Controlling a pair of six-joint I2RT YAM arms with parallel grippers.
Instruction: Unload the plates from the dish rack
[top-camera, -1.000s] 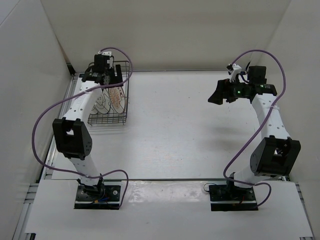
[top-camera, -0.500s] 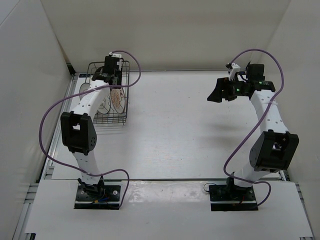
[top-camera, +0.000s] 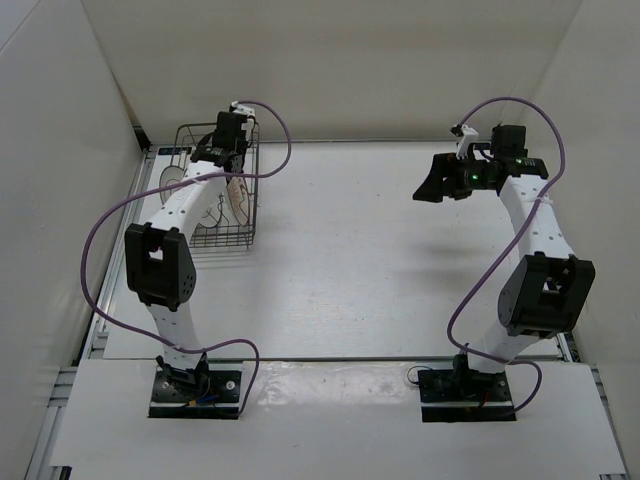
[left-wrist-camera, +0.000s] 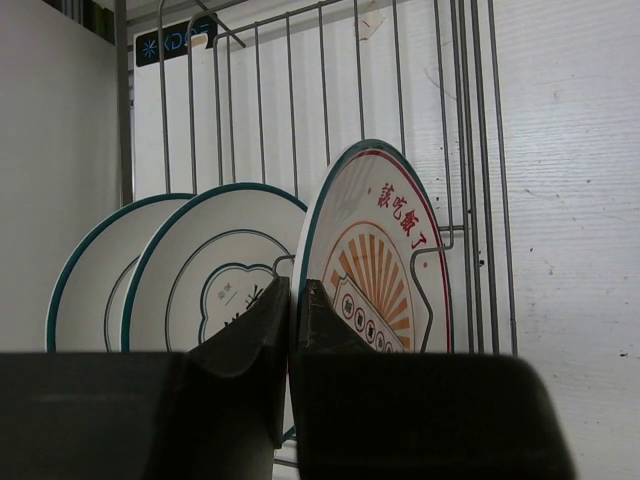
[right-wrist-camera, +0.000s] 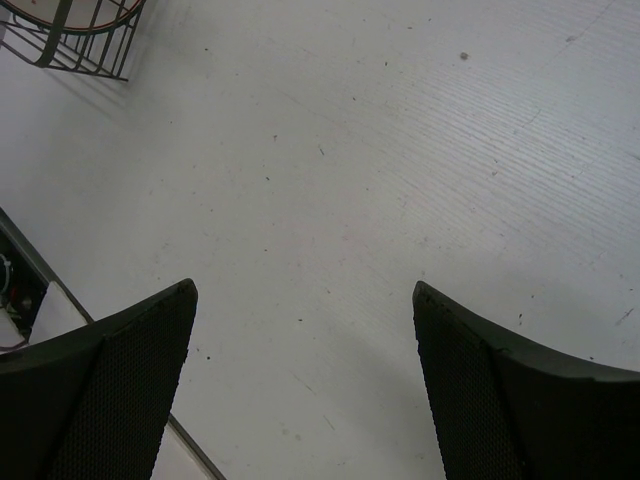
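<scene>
Dark wire forms the rack (top-camera: 205, 236), which sits at the upper left of the overhead view with its long axis running up and down the frame. The left arm crosses it there and covers most of what it holds. In the left wrist view three plates stand on edge in a row from left to right, faces toward the camera and each overlapping the one to its left. The sunburst plate (left-wrist-camera: 385, 270) is rightmost, the ringed plate (left-wrist-camera: 215, 270) is in the middle, and the third plate (left-wrist-camera: 85, 290) is at the far left with only a crescent showing. The lower parts of all three are hidden behind the left fingers (left-wrist-camera: 262, 335), which are pressed nearly together on the sunburst plate's left rim, its thin pale edge showing between them. The red lettering on that plate reads 該吃飯了. The right fingers (right-wrist-camera: 120, 370) are spread wide and hold nothing, above the bare white tabletop (top-camera: 380, 250) at the overhead view's upper right. In the right wrist view only a corner of the rack shows, cut off at the upper left.
</scene>
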